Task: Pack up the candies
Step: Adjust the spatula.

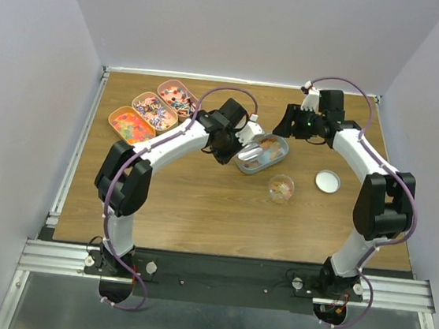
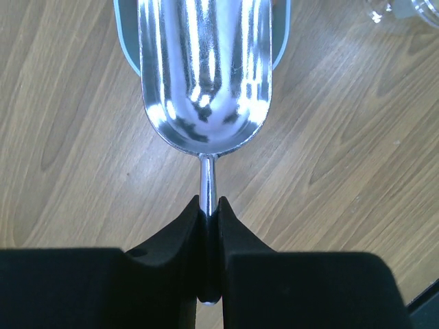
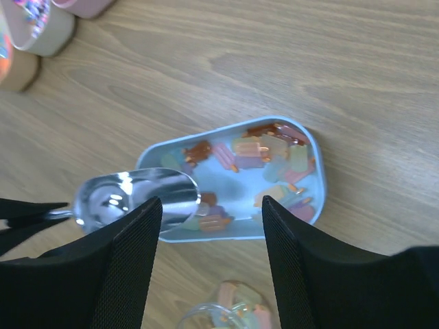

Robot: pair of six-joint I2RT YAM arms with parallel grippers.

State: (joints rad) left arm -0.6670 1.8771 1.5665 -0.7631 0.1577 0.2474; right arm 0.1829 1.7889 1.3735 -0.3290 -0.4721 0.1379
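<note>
- The handle of a silver scoop (image 2: 206, 75) is pinched between the pressed-together fingers of the left gripper (image 2: 208, 212).
- In the left wrist view, the scoop's bowl is held at 12 o'clock from that gripper, over one end of a blue tin (image 3: 180, 145).
- Pastel candies (image 3: 274, 147) are spread inside the blue tin on the bench (image 1: 198, 210), mostly toward the end away from the scoop.
- The right gripper (image 3: 210, 205) is held above the tin with its fingers spread and nothing between them.
- In its wrist view the candies are seen at 1 to 3 o'clock and the scoop at 9 o'clock.
- More candies are seen in a glass jar (image 1: 281, 188) at 5 o'clock from the tin, with a lid (image 1: 328, 181) at 3 o'clock from the jar.
- Three oval tins (image 1: 155, 112) of bright candies are lined up at 10 o'clock from the left gripper.
</note>
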